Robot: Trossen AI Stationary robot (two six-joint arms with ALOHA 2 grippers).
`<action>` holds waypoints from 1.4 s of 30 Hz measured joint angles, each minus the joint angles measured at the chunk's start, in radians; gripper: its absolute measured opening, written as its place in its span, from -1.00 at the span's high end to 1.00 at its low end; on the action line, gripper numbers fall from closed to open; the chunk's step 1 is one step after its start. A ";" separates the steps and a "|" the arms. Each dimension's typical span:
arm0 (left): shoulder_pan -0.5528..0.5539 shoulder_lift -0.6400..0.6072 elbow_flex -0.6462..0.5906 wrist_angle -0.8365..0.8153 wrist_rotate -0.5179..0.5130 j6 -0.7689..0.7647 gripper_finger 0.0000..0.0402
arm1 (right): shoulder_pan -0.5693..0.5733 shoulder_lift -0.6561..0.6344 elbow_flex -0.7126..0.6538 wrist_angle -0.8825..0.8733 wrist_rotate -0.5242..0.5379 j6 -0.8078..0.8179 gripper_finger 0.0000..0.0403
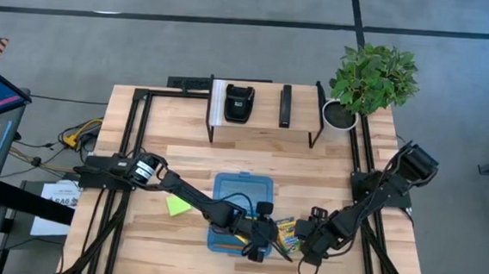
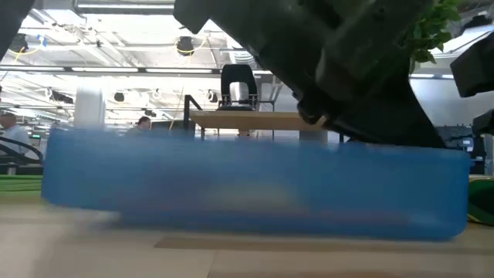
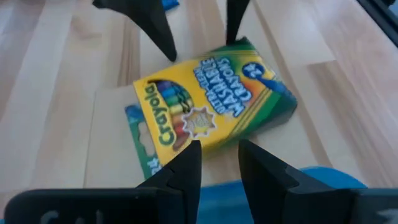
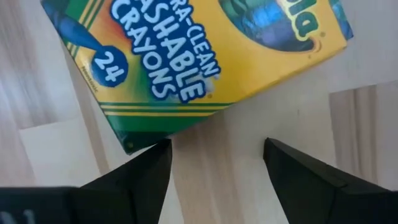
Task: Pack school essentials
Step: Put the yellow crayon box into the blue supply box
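The yellow-green crayon box (image 1: pixel 285 233) lies flat on the table just right of the blue bin (image 1: pixel 241 208), between my two grippers. My left gripper (image 3: pixel 221 163) is open narrowly and reaches over the bin's near right corner, its fingertips at one long edge of the crayon box (image 3: pixel 208 109). My right gripper (image 4: pixel 214 152) is open wide at the opposite side, its fingers standing by a corner of the crayon box (image 4: pixel 205 56). The lime-green sticky-note pad (image 1: pixel 177 205) lies on the table left of the bin. Pencils, scissors and eraser do not show plainly.
The blue bin (image 2: pixel 255 193) fills the low view, with a dark arm above it. At the table's far edge stand a black frame with a black boxy device (image 1: pixel 239 102) and a potted plant (image 1: pixel 371 81). Bare wood lies near the bin's left side.
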 joint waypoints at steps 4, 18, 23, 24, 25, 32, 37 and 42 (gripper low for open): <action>0.000 0.009 0.001 0.011 0.010 -0.003 0.53 | 0.000 0.013 0.000 0.000 0.000 -0.002 -0.39; 0.002 0.002 0.041 -0.156 -0.016 -0.007 0.53 | 0.004 0.001 0.016 -0.005 -0.005 0.011 -0.39; 0.003 0.005 0.101 -0.292 -0.085 0.009 0.53 | 0.004 0.001 0.016 -0.005 -0.005 0.012 -0.39; 0.003 0.006 0.116 -0.315 -0.086 0.010 0.53 | 0.004 0.001 0.016 -0.005 -0.005 0.012 -0.39; 0.003 0.008 0.131 -0.330 -0.081 0.011 0.53 | 0.004 0.001 0.017 -0.005 -0.005 0.012 -0.39; -0.028 0.010 0.193 -0.318 -0.043 0.010 0.53 | 0.005 0.000 0.017 -0.005 -0.007 0.009 -0.39; -0.047 0.016 0.198 -0.239 -0.045 0.010 0.53 | 0.004 0.000 0.019 -0.032 -0.007 -0.010 -0.39; -0.038 0.039 0.198 -0.262 -0.044 -0.032 0.53 | 0.001 0.000 0.020 -0.069 -0.005 -0.029 -0.39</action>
